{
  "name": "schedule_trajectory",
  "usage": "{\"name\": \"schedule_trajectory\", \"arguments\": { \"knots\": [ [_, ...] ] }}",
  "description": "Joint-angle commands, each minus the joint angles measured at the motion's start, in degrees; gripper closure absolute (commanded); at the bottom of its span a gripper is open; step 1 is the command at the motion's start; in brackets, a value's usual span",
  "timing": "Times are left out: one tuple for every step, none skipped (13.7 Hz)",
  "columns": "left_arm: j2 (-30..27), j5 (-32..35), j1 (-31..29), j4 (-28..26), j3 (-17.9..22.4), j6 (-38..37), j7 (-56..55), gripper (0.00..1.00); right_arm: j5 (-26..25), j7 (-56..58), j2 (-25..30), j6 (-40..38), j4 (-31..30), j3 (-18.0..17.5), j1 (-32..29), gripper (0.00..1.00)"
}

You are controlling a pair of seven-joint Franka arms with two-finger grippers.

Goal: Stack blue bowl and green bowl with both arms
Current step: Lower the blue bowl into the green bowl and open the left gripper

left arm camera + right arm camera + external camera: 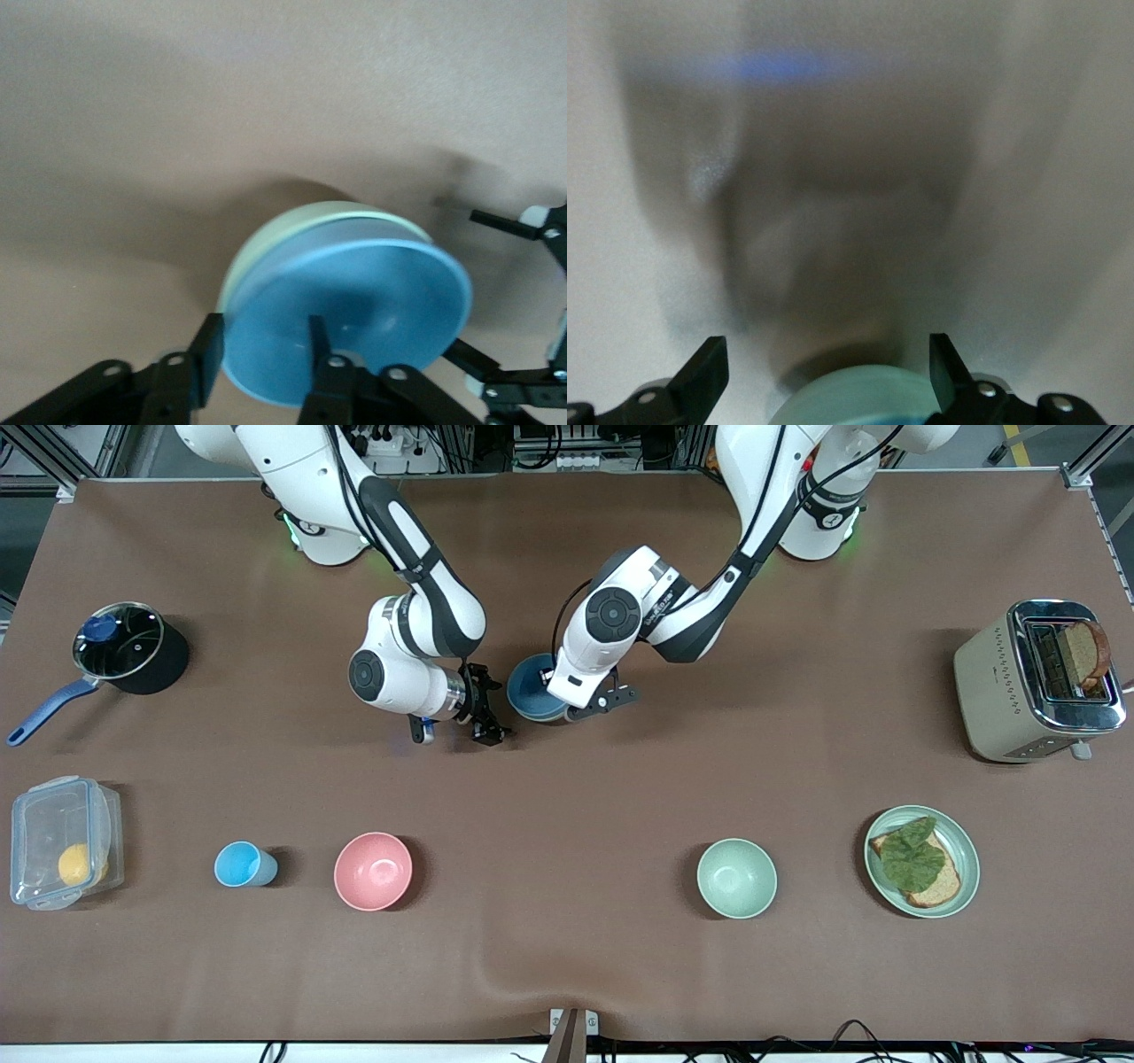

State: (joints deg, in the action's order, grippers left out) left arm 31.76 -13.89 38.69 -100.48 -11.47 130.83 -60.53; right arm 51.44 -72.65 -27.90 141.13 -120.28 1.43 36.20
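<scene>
The blue bowl (530,691) sits nested in a pale green bowl at the table's middle, between the two grippers. In the left wrist view the blue bowl (354,310) rests tilted in the green bowl (266,239). My left gripper (576,707) is open at the bowl's edge, its fingers (209,352) straddling the blue rim, one outside and one inside. My right gripper (485,726) is open and empty beside the stack, toward the right arm's end. In the right wrist view the green bowl (850,394) lies between the wide-open fingers (709,365). A second green bowl (736,878) stands alone nearer the front camera.
Nearer the front camera stand a pink bowl (373,871), a light-blue cup (241,864), a clear lidded box (62,855) and a green plate (968,868) with bread and a leaf. A pot (124,651) is at the right arm's end and a toaster (1036,682) at the left arm's end.
</scene>
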Motion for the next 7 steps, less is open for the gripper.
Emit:
{"name": "schedule_trajectory", "arguments": {
  "knots": [
    [-2.3, 2.54, -1.15, 2.47, 1.44, -6.08, -1.43, 0.0, 2.08, -0.12, 0.47, 1.86, -0.66, -0.19, 0.1, 0.0],
    [-3.27, 5.33, -3.07, 4.4, 1.97, -10.2, -0.91, 0.0, 2.08, -0.04, 0.47, 2.04, -0.66, -0.2, 0.18, 0.0],
    [-3.63, 7.27, -5.62, 6.85, 1.98, -14.07, 0.14, 0.0, 2.08, -0.04, 0.47, 2.04, -0.66, -0.2, 0.19, 0.0],
    [-3.81, 7.64, -7.73, 9.23, 2.06, -16.89, 1.54, 0.0, 2.08, -0.04, 0.47, 2.13, -0.66, -0.2, 0.19, 0.0],
    [-4.33, 7.73, -9.75, 10.9, 2.06, -19.27, 3.21, 0.0, 2.08, -0.04, 0.47, 2.04, -0.66, -0.2, 0.19, 0.0],
    [-5.47, 8.6, -12.04, 11.36, 2.06, -20.69, 4.79, 0.0, 2.08, -0.04, 0.56, 2.04, -0.66, -0.2, 0.19, 0.0],
    [-7.3, 9.48, -13.8, 11.36, 1.98, -21.14, 6.29, 0.0, 2.08, 0.05, 0.65, 1.61, -0.66, -0.11, 0.19, 0.0]
  ]
}}
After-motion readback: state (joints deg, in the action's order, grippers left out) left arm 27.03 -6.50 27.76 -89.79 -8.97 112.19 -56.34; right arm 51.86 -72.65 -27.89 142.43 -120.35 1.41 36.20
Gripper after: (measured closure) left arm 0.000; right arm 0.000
